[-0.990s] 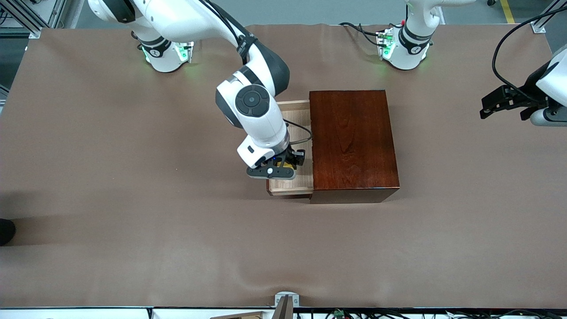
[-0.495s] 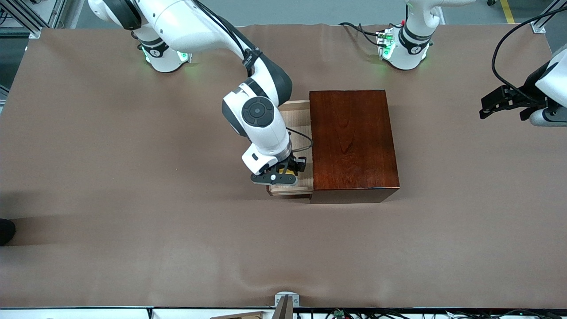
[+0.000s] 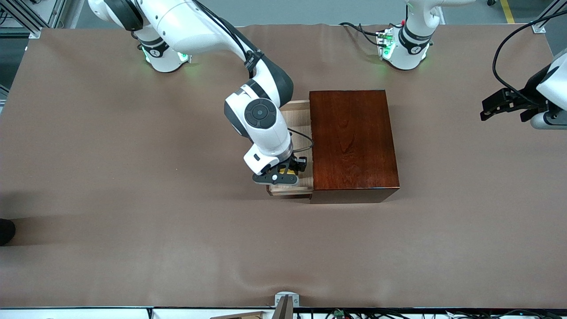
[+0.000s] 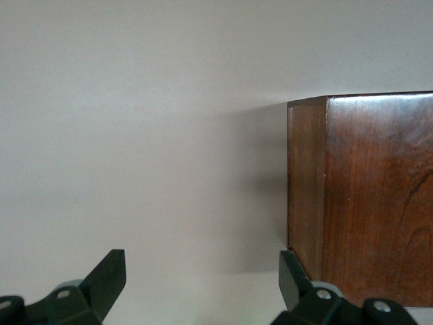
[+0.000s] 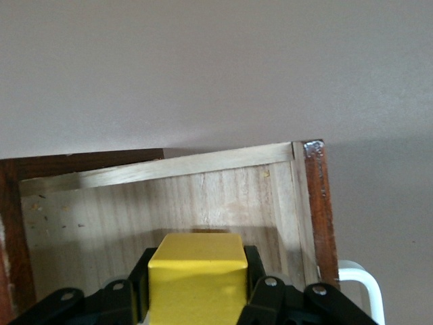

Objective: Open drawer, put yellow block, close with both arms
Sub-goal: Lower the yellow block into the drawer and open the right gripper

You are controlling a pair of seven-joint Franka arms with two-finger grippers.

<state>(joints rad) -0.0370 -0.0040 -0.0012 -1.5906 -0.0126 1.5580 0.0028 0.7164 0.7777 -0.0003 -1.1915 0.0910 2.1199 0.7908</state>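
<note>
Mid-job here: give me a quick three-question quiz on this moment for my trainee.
1. True or false: the right gripper is shut on the yellow block.
2. The block is over: A) the bare table, B) the open drawer, C) the top of the wooden box.
3. Fill in: the left gripper, waiting well away from the box, is ____.

Key: 1 true; 2 B; 3 open.

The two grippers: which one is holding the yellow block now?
The right gripper, shut on the yellow block over the open drawer. The left gripper is open and empty, waiting at the left arm's end of the table.
</note>
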